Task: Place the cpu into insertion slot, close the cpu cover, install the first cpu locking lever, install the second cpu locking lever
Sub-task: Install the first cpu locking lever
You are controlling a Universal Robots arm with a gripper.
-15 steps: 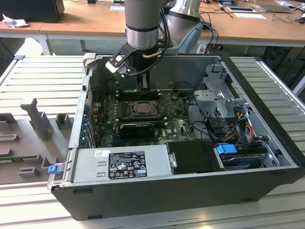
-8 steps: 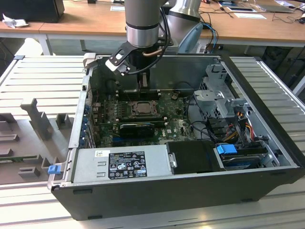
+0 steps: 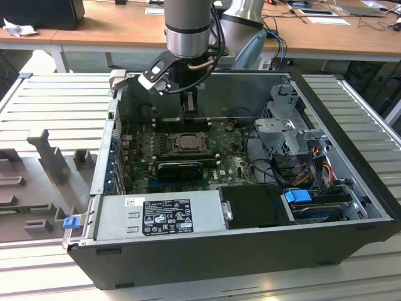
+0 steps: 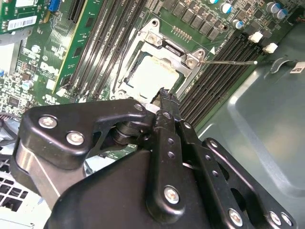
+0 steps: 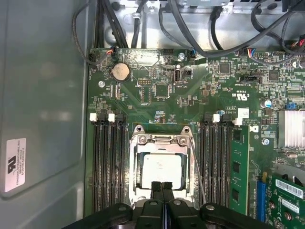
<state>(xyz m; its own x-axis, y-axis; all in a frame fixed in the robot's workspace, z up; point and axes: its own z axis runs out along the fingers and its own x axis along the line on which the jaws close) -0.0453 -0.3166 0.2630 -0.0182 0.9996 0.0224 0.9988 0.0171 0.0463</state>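
The cpu lies flat in the insertion slot on the green motherboard, its pale metal top visible. The cpu cover is folded down over it, framing the chip. A thin wire locking lever runs slanted along one side of the socket, and in the second wrist view it sticks out away from the socket corner. My gripper is shut with nothing between its fingers. Its tips hang just over the socket's near edge. In the exterior view the gripper stands above the socket.
Black memory slots flank the socket on both sides. Bundled cables cross the far end of the board. A green card and heatsink stand beside it. The power supply and drive cage fill the case's near and right parts.
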